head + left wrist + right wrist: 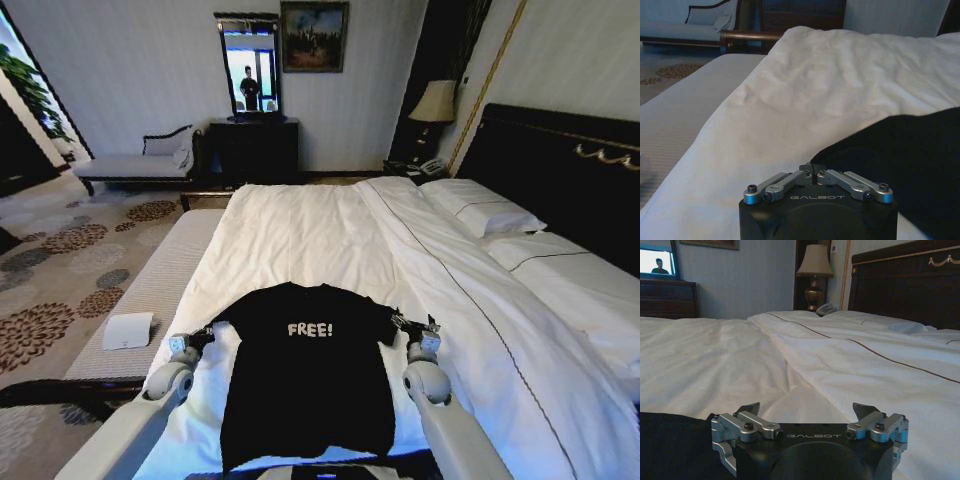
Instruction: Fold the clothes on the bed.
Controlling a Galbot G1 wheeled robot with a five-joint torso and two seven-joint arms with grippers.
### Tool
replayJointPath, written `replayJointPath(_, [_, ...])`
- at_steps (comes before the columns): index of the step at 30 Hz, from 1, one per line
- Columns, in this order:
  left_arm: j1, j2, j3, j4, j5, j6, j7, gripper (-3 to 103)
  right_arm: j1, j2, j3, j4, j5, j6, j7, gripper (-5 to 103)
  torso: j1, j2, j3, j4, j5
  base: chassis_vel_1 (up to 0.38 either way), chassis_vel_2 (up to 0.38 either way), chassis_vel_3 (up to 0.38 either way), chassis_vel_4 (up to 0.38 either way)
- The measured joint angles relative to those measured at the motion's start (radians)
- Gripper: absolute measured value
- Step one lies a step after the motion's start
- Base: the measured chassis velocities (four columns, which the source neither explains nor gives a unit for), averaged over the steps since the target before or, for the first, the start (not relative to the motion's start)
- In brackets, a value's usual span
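Black "FREE!" T-shirt (305, 375) lies flat, face up, on the white duvet at the near edge of the bed (300, 235), hem toward the robot, collar toward the far side. Pillows and dark headboard sit off to the right edge.

Left gripper (203, 336) is low on the duvet at the shirt's left sleeve. In the left wrist view its fingers (812, 174) are together, tips meeting right at the edge of the black fabric; whether cloth is actually pinched between them I can't tell.

Right gripper (413, 323) sits at the right sleeve, jaws spread wide in the right wrist view, black fabric just below and beside one finger (747, 412), nothing held.

Read: first fold setup, sleeve grasp stage, no fold made yet. Next move likely needs the right jaws to close on the sleeve edge, taking shirt fabric only, not the duvet. Risk: soft cloth slips or bunches; duvet gets pinched along with it.
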Motion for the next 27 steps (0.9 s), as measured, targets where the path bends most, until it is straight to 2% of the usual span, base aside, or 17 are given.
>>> replayJointPath(4, [-0.026, 0.004, 0.013, 0.0, -0.011, 0.001, -0.002, 0, -0.001, 0.0, -0.002, 0.001, 0.0, 0.0, 0.0, 100, 0.0, 0.0, 0.0, -0.0002, -0.0001, 0.0, 0.0, 0.0, 0.0])
replayJointPath(12, [-0.025, 0.084, 0.016, -0.027, -0.041, 0.013, -0.013, 0, -0.002, 0.0, -0.003, -0.001, -0.002, 0.0, -0.001, 100, 0.0, 0.0, 0.0, -0.0001, -0.0001, 0.0, 0.0, 0.0, 0.0])
replayJointPath(20, [-0.009, 0.084, 0.008, -0.042, -0.041, 0.035, -0.047, 0, 0.008, 0.013, -0.017, -0.01, -0.009, 0.0, -0.002, 100, 0.0, 0.0, 0.0, -0.0002, 0.0001, 0.0, 0.0, 0.0, 0.0])
replayJointPath(22, [-0.006, 0.081, 0.013, -0.028, 0.014, 0.059, -0.071, 0, 0.009, 0.013, -0.023, -0.013, -0.012, 0.0, -0.002, 100, 0.0, 0.0, 0.0, -0.0001, -0.0001, 0.0, 0.0, 0.0, 0.0])
replayJointPath(27, [-0.005, 0.071, 0.014, -0.03, 0.017, 0.067, -0.087, 0, 0.008, 0.017, -0.029, -0.014, -0.014, 0.0, -0.002, 100, 0.0, 0.0, 0.0, -0.0001, -0.0001, 0.0, 0.0, 0.0, 0.0])
